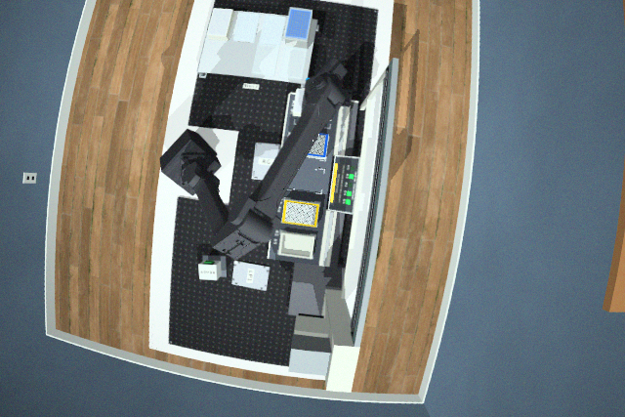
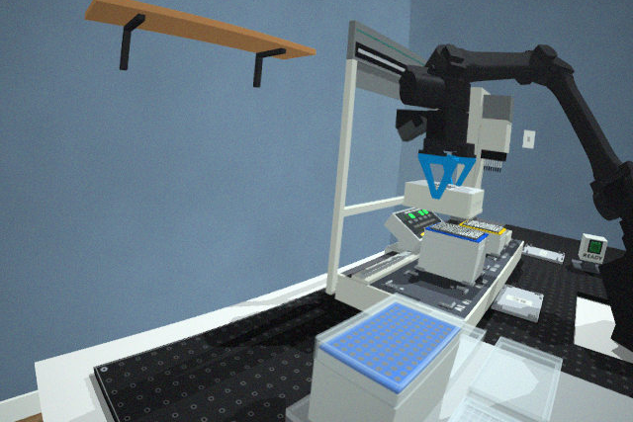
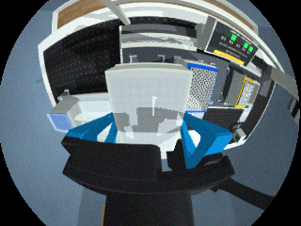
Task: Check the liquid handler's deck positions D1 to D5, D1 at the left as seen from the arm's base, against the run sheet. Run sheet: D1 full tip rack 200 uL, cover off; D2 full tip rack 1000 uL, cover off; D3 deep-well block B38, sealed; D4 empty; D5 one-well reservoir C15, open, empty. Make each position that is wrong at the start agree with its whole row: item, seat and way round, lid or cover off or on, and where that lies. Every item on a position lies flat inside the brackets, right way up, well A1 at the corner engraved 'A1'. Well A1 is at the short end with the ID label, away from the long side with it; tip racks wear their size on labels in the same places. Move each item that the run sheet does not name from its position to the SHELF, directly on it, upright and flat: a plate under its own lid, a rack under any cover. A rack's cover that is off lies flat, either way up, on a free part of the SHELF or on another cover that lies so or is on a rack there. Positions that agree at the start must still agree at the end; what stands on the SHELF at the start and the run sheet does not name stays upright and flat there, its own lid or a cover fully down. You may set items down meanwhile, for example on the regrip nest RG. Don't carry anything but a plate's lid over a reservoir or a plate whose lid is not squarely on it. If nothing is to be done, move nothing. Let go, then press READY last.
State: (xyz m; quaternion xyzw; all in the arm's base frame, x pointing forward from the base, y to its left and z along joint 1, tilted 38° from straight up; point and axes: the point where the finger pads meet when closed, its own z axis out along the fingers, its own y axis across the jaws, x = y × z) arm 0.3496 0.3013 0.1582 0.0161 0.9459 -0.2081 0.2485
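My gripper (image 2: 445, 187) with blue fingers is shut on a pale, deep, box-shaped block (image 2: 443, 197) and holds it in the air above the D1 end of the liquid handler's deck (image 2: 444, 290). In the wrist view the block (image 3: 150, 104) fills the space between the fingers. Below it on the deck stand a blue-topped tip rack (image 2: 455, 252), cover off, and behind it a yellow-topped tip rack (image 2: 483, 227). From above I see the blue rack (image 1: 317, 145), the yellow rack (image 1: 301, 212) and an open pale reservoir (image 1: 296, 244). My arm hides D1, and D3 is empty.
On the pale SHELF platform (image 1: 255, 49) stand a blue tip rack under a clear cover (image 2: 391, 340) and loose clear covers (image 2: 516, 377). The regrip nest (image 2: 518, 303) and READY button (image 2: 592, 247) sit on the black board. The handler's gantry and pipette head (image 2: 493, 126) stand close behind my wrist.
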